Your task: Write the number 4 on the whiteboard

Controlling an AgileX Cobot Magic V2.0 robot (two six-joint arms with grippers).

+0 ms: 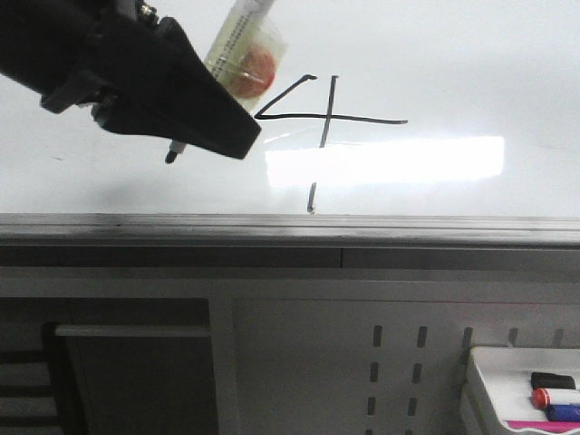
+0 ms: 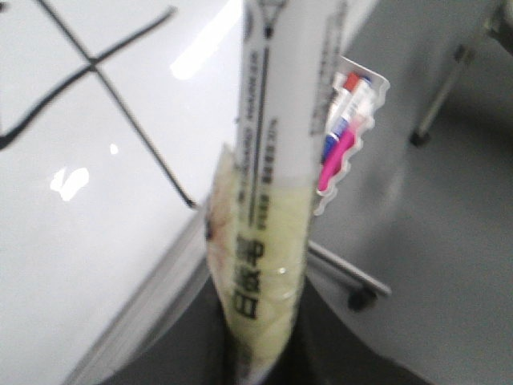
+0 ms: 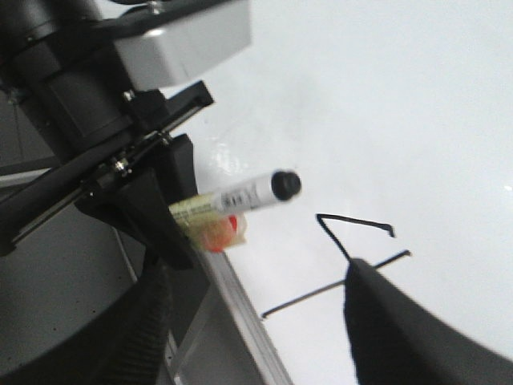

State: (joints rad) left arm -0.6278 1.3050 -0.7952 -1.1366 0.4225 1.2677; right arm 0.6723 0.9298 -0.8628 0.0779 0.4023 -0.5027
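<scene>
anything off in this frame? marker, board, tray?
The number 4 on the whiteboard looks sloppy: its crossbar overshoots far right and the vertical stroke is partly washed out by the glare. The marker in the left tool has tape and a red blob stuck on.

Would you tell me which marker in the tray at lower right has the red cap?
The middle marker in the tray: red-capped, lying between a black marker and a blue marker.
</scene>
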